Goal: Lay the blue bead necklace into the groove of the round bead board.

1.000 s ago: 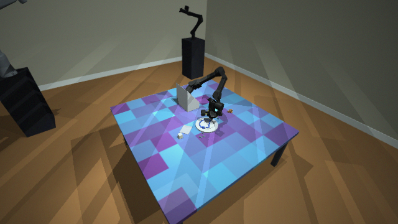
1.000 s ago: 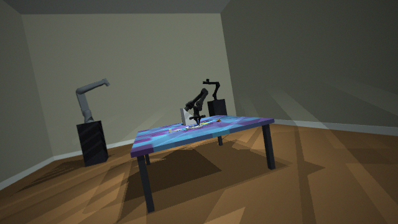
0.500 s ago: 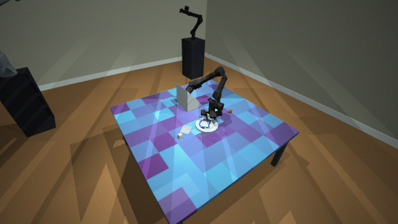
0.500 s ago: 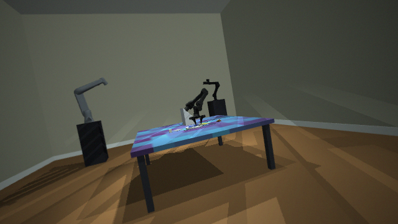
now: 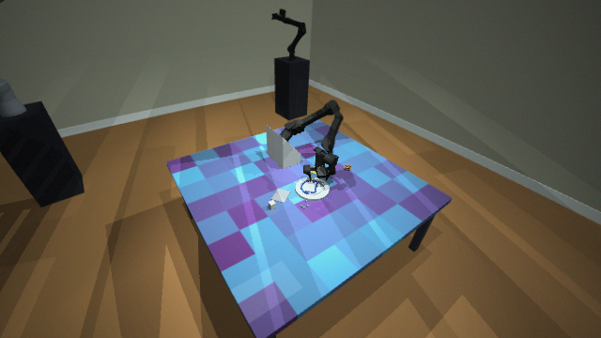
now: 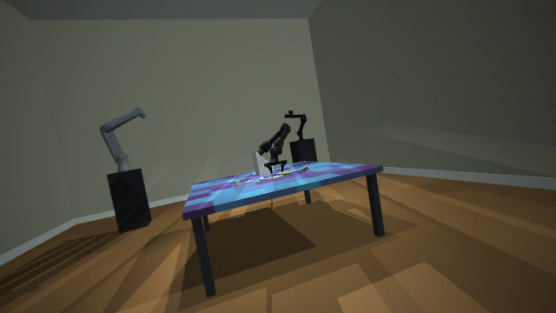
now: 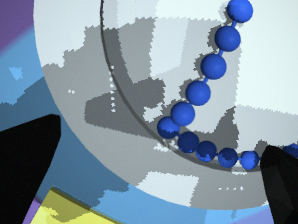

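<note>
The round white bead board [image 5: 314,197] [image 7: 55,45] lies flat on the table. The blue bead necklace [image 5: 304,190] [image 7: 213,66] lies on it. In the wrist view, several lower beads follow the curved groove line, at or just inside it; exact seating is unclear. The strand bends sharply at the lower left of the groove, then runs up and right across the board's inner area. The groove's left stretch holds no beads. My gripper [image 5: 320,179] [image 6: 277,171] [image 7: 166,141] is wide open and empty, low over the board's edge. Its right finger hides part of the lower strand.
A yellow flat thing [image 5: 314,172] [image 7: 65,210] lies beside the board under the gripper. A white upright panel [image 5: 277,147] stands near the arm's base. A white sheet [image 5: 281,195], a cream block [image 5: 271,205] and an orange object [image 5: 347,167] lie around the board.
</note>
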Action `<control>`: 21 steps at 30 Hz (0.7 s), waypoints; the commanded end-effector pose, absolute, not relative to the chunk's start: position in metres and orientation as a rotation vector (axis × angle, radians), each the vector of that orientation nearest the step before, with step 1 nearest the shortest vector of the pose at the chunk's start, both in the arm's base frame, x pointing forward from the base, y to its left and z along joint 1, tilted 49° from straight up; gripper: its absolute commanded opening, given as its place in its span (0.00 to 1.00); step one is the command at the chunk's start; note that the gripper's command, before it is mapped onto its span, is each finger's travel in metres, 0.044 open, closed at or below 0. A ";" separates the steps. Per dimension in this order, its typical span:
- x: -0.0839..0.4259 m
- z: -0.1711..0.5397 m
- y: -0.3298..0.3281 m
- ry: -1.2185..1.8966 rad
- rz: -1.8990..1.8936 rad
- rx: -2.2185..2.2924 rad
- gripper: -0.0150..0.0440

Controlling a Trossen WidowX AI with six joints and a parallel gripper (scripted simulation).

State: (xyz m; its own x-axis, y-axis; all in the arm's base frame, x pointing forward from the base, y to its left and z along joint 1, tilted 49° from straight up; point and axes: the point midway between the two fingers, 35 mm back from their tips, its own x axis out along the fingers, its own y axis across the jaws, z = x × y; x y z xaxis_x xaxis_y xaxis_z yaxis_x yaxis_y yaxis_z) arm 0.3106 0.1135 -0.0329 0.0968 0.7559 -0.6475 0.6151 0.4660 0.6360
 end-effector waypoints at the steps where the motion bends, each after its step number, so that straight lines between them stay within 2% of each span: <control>1: 0.311 -0.033 0.113 1.593 0.160 1.216 1.00; 7: 0.311 -0.033 0.113 1.593 0.160 1.216 1.00; 14: 0.314 -0.020 0.083 1.669 -0.152 1.503 0.69; 19: 0.314 -0.020 0.082 1.671 -0.163 1.512 0.47; 21: 0.314 -0.020 0.082 1.671 -0.163 1.512 0.46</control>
